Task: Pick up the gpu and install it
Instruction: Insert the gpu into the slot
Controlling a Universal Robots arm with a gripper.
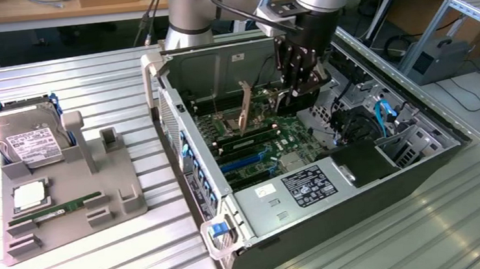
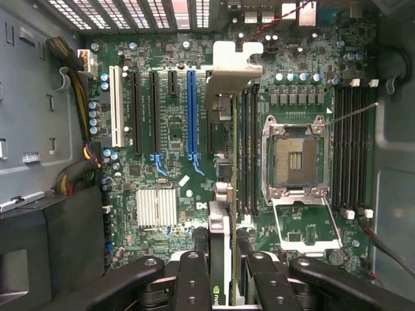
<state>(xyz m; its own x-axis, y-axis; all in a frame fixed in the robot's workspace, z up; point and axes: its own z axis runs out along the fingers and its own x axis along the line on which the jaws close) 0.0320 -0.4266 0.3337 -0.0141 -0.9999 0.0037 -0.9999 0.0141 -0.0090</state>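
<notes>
The gpu [image 2: 219, 223] is seen edge-on in the wrist view as a thin upright card. My gripper [image 2: 224, 282] is shut on its near end, one black finger on each face. The card's silvery bracket [image 2: 230, 65] points toward the vented rear wall of the case. It hangs over the green motherboard [image 2: 175, 129], between the long blue slot [image 2: 192, 110] and the black memory slots [image 2: 249, 149]; whether its edge touches a slot is hidden. In the exterior view my gripper [image 1: 295, 90] reaches down into the open computer case [image 1: 350, 196].
An open CPU socket [image 2: 292, 155] lies beside the card, and a small heatsink [image 2: 157, 207] and cable bundles [image 2: 74, 123] sit on its other side. At the exterior view's left, a grey tray [image 1: 115, 197] holds a hard drive [image 1: 27, 140] and a green memory stick [image 1: 56, 212].
</notes>
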